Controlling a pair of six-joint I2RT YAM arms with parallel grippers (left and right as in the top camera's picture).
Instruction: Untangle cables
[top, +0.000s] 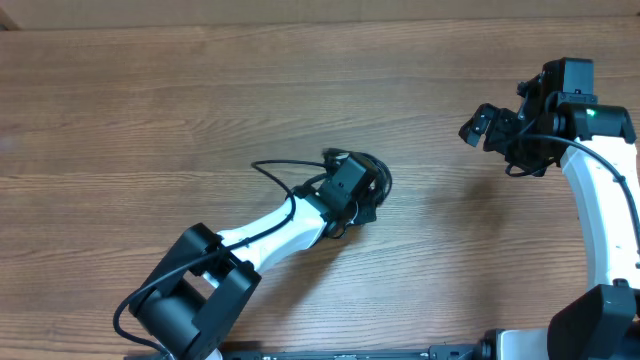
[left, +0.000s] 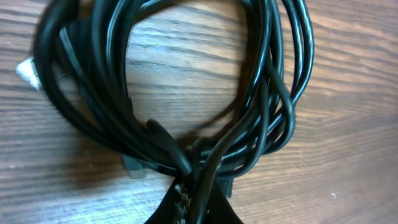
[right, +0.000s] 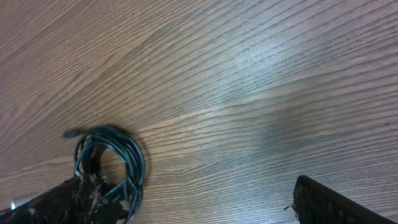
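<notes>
The thin black cables (top: 380, 172) lie wound into a loose coil of several overlapping loops, with one strand arching out of the coil on the side facing away from the right arm. In the left wrist view the thin black cables (left: 277, 93) ring a bare patch of wood. A small pale plug tip (left: 25, 70), too blurred to read closely, pokes out at the coil's edge.

The black two-finger left pincer (left: 194, 198) sits directly on the coil, pressed together and pinching a few strands where the loops bunch at its rim. That looks like a good hold for lifting or dragging part of the tangle so the loops can loosen.

The black two-finger right pincer (top: 479, 127) hangs well apart from the coil, spread wide and holding nothing, pointing towards it. It seems to be kept back to leave room, ready to take a second strand.

Around the coil, the brown wood-grain table (top: 150, 100) gives space to spread the cords out.
</notes>
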